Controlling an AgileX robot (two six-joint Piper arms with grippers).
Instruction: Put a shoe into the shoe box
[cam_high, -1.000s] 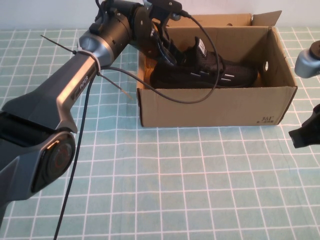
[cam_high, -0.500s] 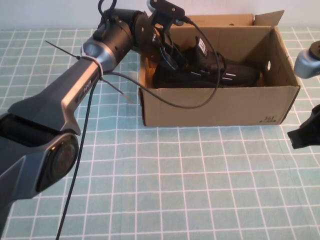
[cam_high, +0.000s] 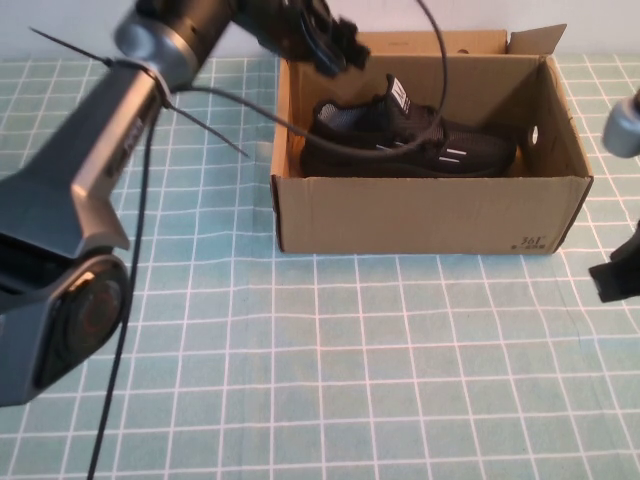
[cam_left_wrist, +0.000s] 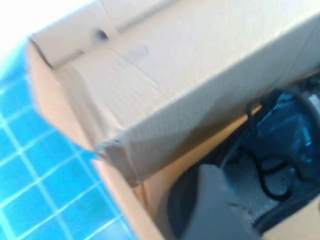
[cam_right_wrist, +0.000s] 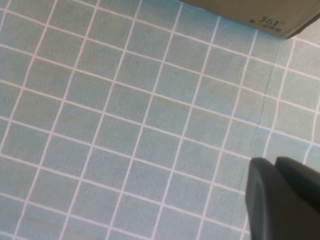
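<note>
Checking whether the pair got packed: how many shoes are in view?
1. The shoe lies inside the shoe box, heel tab towards the left gripper raised above the box's far left corner. Nothing else shows inside.

The shoe box (cam_high: 430, 215) is brown cardboard, dull and a bit rough, with thin ribbed lines on its cut edges. The shoe (cam_high: 410, 140) inside it is black knit cloth, soft and matt, with thin cord laces. The surface (cam_high: 330, 370) has a pale green checked cover that looks smooth and not shiny. The left arm (cam_high: 100, 150) at the upper left is grey metal with a soft shine.
</note>
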